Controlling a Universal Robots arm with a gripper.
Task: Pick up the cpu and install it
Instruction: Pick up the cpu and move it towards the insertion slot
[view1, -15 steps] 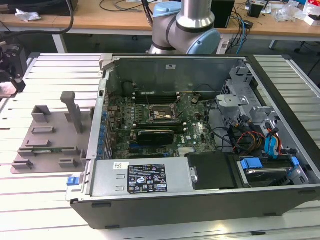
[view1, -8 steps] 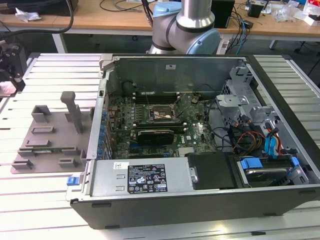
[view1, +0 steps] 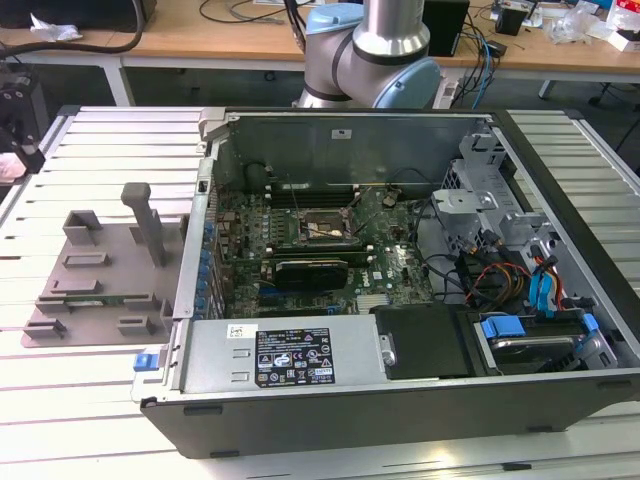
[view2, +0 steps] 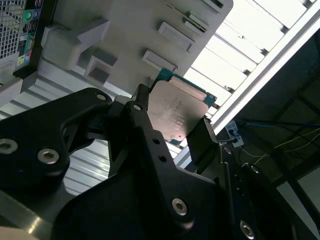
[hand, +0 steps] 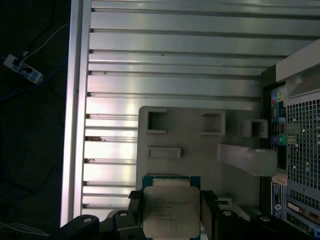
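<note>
The cpu (hand: 170, 210), a flat square chip with a pale metal top and a green rim, sits between my gripper's (hand: 171, 214) two black fingers (hand: 133, 212). The gripper is shut on it. In both wrist views the cpu (view2: 177, 112) hangs well above the grey fixture plate (hand: 195, 150), near one edge of that plate. In the second wrist view the gripper (view2: 172, 119) holds the chip by two opposite sides. The green motherboard (view1: 390, 265) lies inside the open computer case (view1: 300, 350), and its black square socket (view1: 322, 228) stands uncovered.
The grey fixture plate (view1: 100, 270) with raised blocks and a tall post (view1: 150, 225) lies on the slatted aluminium table (view1: 60, 400), at the exterior view's left of the case. Cables, drive bays (view1: 540, 340) and a power supply (view1: 290, 355) crowd the case. The arm's base (view1: 370, 60) stands behind it.
</note>
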